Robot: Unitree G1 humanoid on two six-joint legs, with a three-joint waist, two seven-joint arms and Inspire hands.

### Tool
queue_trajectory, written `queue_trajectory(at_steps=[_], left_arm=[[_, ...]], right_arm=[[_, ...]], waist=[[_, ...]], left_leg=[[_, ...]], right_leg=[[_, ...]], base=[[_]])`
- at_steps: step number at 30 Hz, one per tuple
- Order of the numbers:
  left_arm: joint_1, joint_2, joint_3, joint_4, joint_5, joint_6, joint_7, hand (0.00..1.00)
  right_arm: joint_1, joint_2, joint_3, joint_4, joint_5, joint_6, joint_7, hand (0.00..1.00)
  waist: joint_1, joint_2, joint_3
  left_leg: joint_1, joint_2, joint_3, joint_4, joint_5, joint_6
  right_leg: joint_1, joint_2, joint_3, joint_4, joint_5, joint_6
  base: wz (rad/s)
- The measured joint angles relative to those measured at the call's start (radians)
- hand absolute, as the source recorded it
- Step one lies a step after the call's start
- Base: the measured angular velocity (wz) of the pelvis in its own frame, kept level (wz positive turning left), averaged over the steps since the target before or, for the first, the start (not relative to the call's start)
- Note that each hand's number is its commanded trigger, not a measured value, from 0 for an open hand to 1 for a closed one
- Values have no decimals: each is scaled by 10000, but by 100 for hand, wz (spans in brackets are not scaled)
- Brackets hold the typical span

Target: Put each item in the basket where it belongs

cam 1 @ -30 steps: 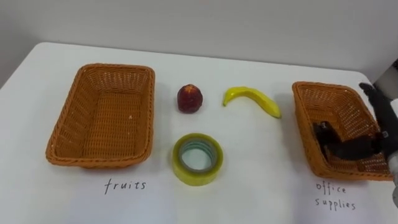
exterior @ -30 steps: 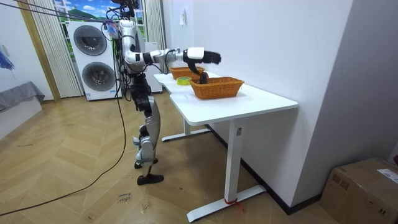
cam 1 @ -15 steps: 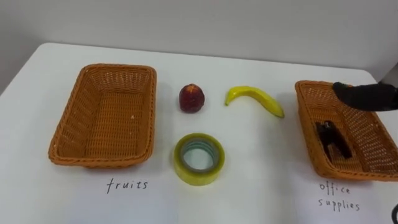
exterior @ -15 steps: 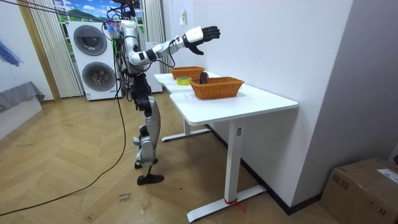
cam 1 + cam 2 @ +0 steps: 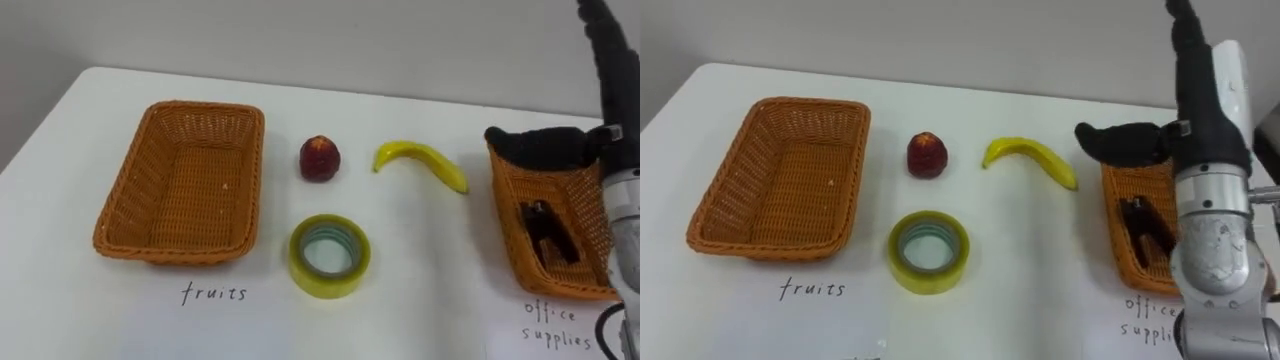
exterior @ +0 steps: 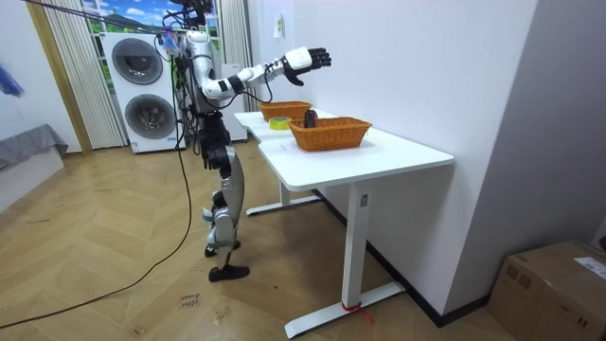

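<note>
Right, nearest the robot on the white table (image 5: 440, 300) — handwritten labels by the front edge, one below each basket. Just beyond, centre: yellow tape roll (image 5: 329, 256), lying flat, hole up, clear of everything else.

Left side, the left basket (image 5: 170, 248), wicker, rectangular, nothing in it. Right side, the right basket (image 5: 507, 225), same wicker, w/ a dark item (image 5: 546, 235) lying on its floor; can't say exactly what it is.

Further back, btwn the two baskets, both fruits sit on the bare tabletop. Red round fruit (image 5: 319, 159) is near the left basket's far right corner but not touching it. Banana (image 5: 421, 162) lies to its right, curved, stem end toward the red fruit, other end pointing at the right basket, a gap between them. So neither fruit is in a basket, and the tape is out too.

Right hand (image 5: 1205, 110) is up in the air above the right basket's far end — fingers straight and pointing up, thumb stuck out to the left, holding nothing. Forearm rises from the lower right.

Room view: robot stands upright at the table's long side, right arm raised out over it, washing machines (image 6: 142, 90) behind.
</note>
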Motion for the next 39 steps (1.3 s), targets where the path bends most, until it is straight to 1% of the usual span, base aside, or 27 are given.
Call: queue_trajectory(at_steps=[3, 6, 9, 12, 14, 17, 19, 22, 25, 27, 31, 33, 37, 39], left_arm=[[33, -40, -149, 12, -12, 18, 3, 0], [31, -43, -226, -17, -3, 73, 4, 0], [-7, -31, -271, -35, -5, 224, 4, 0], [-26, 15, -562, -48, -1, 232, 5, 0], [-7, 13, -711, -55, 2, 256, 4, 0], [-20, 20, -694, -86, 13, 288, 4, 0], [-24, 32, -679, -87, 80, 307, 4, 0], [30, 31, -647, -86, 80, 442, 4, 0], [32, 28, -514, -90, 80, 489, 5, 0], [32, 28, -467, -144, 81, 493, 10, 0], [48, 28, -427, -529, 76, 489, 134, 0], [67, 29, -427, -712, 75, 492, 206, 0], [53, 33, -479, -884, 71, 482, 311, 0], [33, 38, -634, -925, 54, 468, 363, 0]], right_arm=[[-74, 0, 222, 1, 582, 6, 312, 0], [-96, -2, 319, 6, 996, 76, 440, 0], [-149, 6, 597, 79, 1642, 190, 716, 0], [-308, 101, 1004, 547, 2458, 200, 993, 0], [-303, 150, 1493, 1055, 2976, 211, 1066, 0], [-293, 174, 1886, 1394, 2980, 318, 1245, 0], [-291, 201, 1934, 1595, 2914, 315, 1270, 0], [-263, 211, 2096, 1881, 2896, 319, 1278, 0], [-205, 214, 2107, 1911, 2895, 340, 1299, 0], [-199, 215, 2107, 1956, 2893, 340, 1298, 0], [-50, 220, 2121, 1973, 2912, 343, 1299, 0], [11, 245, 2196, 1973, 2878, 349, 1330, 0], [76, 283, 2564, 1978, 2663, 349, 1425, 0], [99, 403, 2694, 1988, 2561, 349, 1425, 0]], waist=[[64, -8, 0], [234, -40, -18], [192, -99, -37], [233, -152, -17], [351, -164, -9], [537, -162, -6], [554, -179, -8], [587, -183, -8], [609, -193, -16], [604, -206, -25], [749, -256, -57], [787, -266, -57], [780, -296, -61], [774, -322, -64]], left_leg=[[-10, -3, -33, -2, 0, 0], [-23, -1, -58, -14, 1, -1], [-138, -21, -287, 97, 0, 0], [-161, -33, -373, 146, 0, 0], [-155, -39, -421, 159, 0, 0], [-236, -48, -448, 191, 1, -1], [-346, -62, -545, 268, 1, -1], [-381, -62, -568, 277, 1, -1], [-409, -62, -571, 282, 1, -2], [-414, -62, -569, 283, 1, -1], [-479, -64, -566, 284, 4, -1], [-511, -65, -558, 287, 11, -1], [-543, -66, -544, 285, 10, -1], [-563, -67, -548, 286, 10, -1]], right_leg=[[0, 1, -11, -4, 0, 0], [0, -2, -67, -5, 0, 1], [52, -25, -281, -24, 0, 1], [118, -41, -416, -49, 1, 2], [152, -49, -418, -48, 1, 2], [101, -58, -519, -47, 0, 3], [61, -63, -570, -48, 0, 3], [36, -60, -586, -51, 0, 2], [10, -58, -588, -57, 1, 2], [2, -60, -590, -57, 1, 2], [-75, -68, -589, -45, 1, 2], [-107, -67, -572, -49, 2, 0], [-142, -62, -562, -52, 3, 0], [-149, -62, -568, -56, 3, 0]], base=[[1], [2], [23], [15], [8], [1], [13], [3], [0], [0], [0], [0], [0], [0]])
